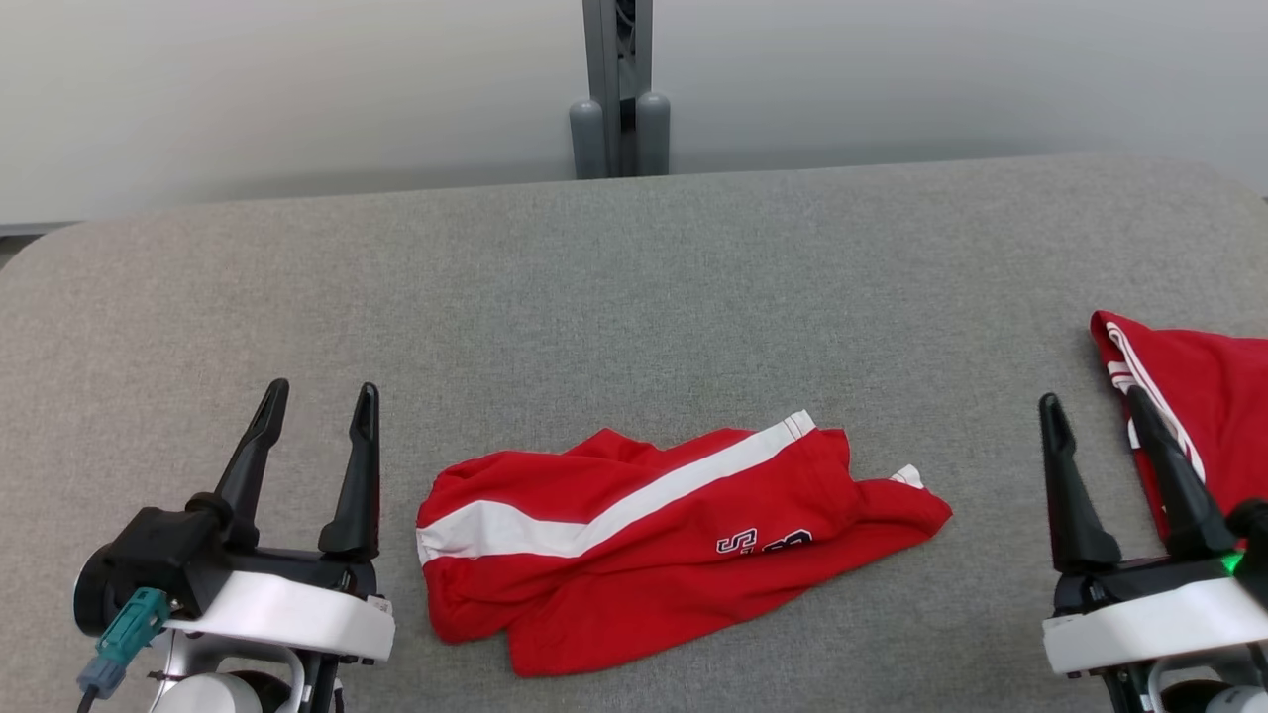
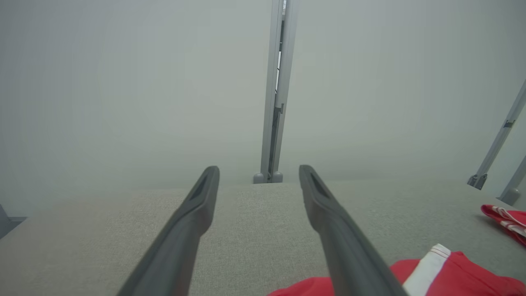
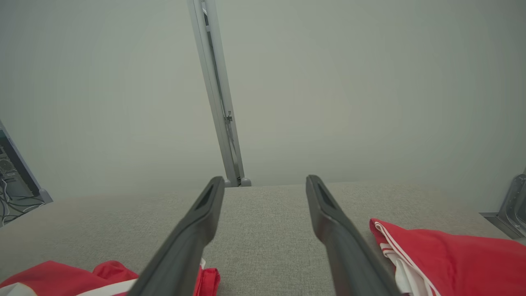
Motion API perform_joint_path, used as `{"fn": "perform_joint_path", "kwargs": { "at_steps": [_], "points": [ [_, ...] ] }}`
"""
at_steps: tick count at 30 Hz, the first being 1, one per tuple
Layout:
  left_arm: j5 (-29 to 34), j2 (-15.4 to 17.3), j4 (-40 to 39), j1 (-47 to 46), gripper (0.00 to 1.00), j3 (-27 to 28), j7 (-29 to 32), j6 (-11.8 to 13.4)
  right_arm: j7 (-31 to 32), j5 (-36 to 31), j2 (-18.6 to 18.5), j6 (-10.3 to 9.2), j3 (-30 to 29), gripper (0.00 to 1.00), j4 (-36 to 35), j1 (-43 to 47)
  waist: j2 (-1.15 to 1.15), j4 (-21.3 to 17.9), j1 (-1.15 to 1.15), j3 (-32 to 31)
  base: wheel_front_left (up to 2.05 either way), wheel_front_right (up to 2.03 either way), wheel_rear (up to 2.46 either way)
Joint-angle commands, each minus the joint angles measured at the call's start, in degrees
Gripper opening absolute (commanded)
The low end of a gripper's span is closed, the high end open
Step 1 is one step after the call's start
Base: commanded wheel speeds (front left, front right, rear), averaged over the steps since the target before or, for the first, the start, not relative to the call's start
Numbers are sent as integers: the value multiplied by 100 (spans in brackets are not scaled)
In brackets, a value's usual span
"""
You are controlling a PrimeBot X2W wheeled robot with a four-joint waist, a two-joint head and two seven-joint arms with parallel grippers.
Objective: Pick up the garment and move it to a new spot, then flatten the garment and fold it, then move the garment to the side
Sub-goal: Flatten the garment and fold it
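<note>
A red garment (image 1: 654,540) with a white stripe and dark lettering lies crumpled on the grey table (image 1: 634,297), near its front edge, between my two grippers. My left gripper (image 1: 319,404) stands open to the left of it, apart from it, with nothing between its fingers. On the garment's right my right gripper (image 1: 1095,408) is open and empty too. In the left wrist view the garment (image 2: 452,275) shows at the lower right, beside the open left gripper (image 2: 259,174). The right wrist view has the garment (image 3: 53,275) at the lower left of the open right gripper (image 3: 265,185).
A second red piece of clothing with white stripes (image 1: 1204,406) lies at the table's right edge, just behind my right gripper's fingers, and shows in the right wrist view (image 3: 448,259). A grey post (image 1: 619,89) stands behind the table's far edge against a pale wall.
</note>
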Motion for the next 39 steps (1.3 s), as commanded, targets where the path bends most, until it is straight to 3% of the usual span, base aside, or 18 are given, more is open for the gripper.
{"fn": "perform_joint_path", "kwargs": {
  "at_steps": [1, 14, 30, 35, 39],
  "points": [
    [-42, 2, -107, -57, 100, 8, 34, 2, 13, -35, -25, 1, 52, 100, -24, -10, 0, -12, 0, -84, 0, 0, 0],
    [-32, 199, -297, 454, 100, 70, 170, 146, 239, -97, -28, 1, 332, 100, 205, 312, 0, -50, 0, -496, 0, 0, 0],
    [27, 258, -398, 703, 100, -9, 209, 288, 286, -52, -29, 1, 281, 100, 150, 403, 0, 19, 0, -503, 0, 0, 0],
    [32, 279, -403, 642, 100, -39, 238, 278, 253, -36, -29, 1, 254, 100, 144, 387, 0, 39, 0, -453, 0, 0, 0],
    [-86, 354, -235, 433, 100, -120, 468, 92, 262, -39, -29, 1, 254, 100, 137, 350, 0, 85, 0, -360, 0, 0, 0]
  ]
}}
